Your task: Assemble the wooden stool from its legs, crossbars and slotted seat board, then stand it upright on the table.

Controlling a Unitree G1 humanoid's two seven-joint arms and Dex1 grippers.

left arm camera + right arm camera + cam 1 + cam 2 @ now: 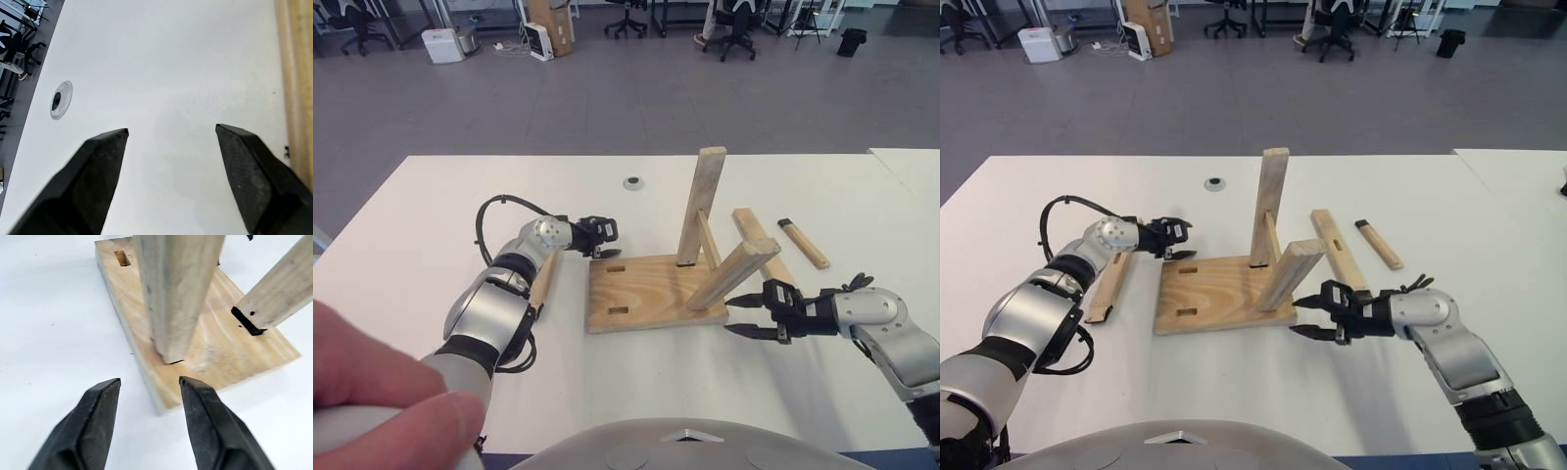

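The white table [431, 196] bears the seat board [646, 299], flat between the claws. The left gripper [608, 245] is at its far corner and the right gripper [732, 317] at its near corner, both fingers apart and empty. An upright leg [702, 201] and a leaning leg [736, 272] stand just beyond the right claw. A loose leg [545, 279] lies behind the left claw and two empty slots [615, 268] just ahead of it. Leg-fitting seems half done; next, the left claw probably must draw back, clamp that leg and stand it in a slot.

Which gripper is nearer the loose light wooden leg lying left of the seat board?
Left. The left gripper sits past the far end of the loose light wooden leg, beside the slotted seat board. The right gripper is across the board, at its near right corner.
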